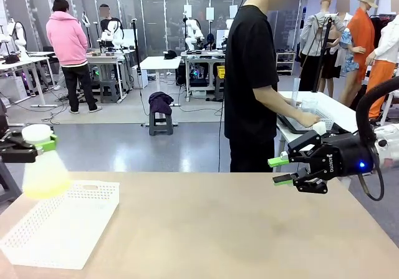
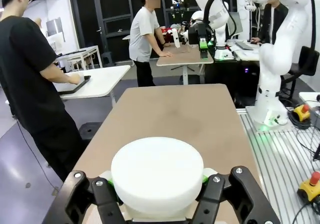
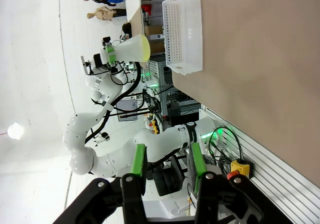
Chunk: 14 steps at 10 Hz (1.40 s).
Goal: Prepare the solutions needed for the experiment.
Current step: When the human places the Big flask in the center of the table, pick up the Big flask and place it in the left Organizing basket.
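Left gripper (image 1: 45,143) fingers clamp the translucent conical plastic flask (image 1: 43,173) of pale yellow-green solution by its white-capped neck, upright above the white perforated plastic basket (image 1: 62,226) at the counter's (image 1: 237,229) left edge, presumably to avoid spills; right gripper (image 1: 278,170) half-open, empty.

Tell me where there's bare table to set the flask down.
Bare tabletop runs from the white basket across the middle to the right edge, beneath the right tool. The left side is crowded: the basket sits below the flask held by the left tool.
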{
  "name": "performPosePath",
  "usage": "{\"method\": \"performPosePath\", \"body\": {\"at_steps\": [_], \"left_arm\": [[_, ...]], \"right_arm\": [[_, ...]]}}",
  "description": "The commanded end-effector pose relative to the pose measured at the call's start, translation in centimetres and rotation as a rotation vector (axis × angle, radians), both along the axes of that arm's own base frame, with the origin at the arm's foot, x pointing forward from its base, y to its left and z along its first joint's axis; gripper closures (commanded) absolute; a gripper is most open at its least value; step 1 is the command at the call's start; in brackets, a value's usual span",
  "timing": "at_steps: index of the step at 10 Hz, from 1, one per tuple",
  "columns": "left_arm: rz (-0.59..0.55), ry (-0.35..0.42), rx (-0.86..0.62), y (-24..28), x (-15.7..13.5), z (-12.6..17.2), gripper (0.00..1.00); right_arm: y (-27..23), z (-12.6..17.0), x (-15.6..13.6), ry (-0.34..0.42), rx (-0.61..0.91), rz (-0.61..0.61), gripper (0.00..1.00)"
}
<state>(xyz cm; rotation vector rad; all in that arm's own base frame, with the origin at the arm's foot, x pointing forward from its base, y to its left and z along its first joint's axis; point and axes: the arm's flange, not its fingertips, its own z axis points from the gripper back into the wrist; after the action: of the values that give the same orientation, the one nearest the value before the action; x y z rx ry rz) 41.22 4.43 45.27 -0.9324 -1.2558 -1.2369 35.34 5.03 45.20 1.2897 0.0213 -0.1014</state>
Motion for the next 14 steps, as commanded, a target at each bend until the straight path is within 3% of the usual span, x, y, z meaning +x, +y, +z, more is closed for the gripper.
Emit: {"method": "performPosePath", "body": {"at_steps": [1,5,14], "left_arm": [[-0.05,0.018,-0.021,2.0,1.3,-1.6,1.0],[-0.115,0.019,-0.082,3.9,2.3,-7.1,1.0],[-0.148,0.001,-0.088,3.0,4.7,-15.4,1.0]], "right_arm": [[0.0,0.1,-0.1,-0.005,0.005,0.001,0.56],[0.0,0.1,-0.1,-0.005,0.005,0.001,0.56],[0.0,0.1,-0.1,-0.005,0.005,0.001,0.56]]}}
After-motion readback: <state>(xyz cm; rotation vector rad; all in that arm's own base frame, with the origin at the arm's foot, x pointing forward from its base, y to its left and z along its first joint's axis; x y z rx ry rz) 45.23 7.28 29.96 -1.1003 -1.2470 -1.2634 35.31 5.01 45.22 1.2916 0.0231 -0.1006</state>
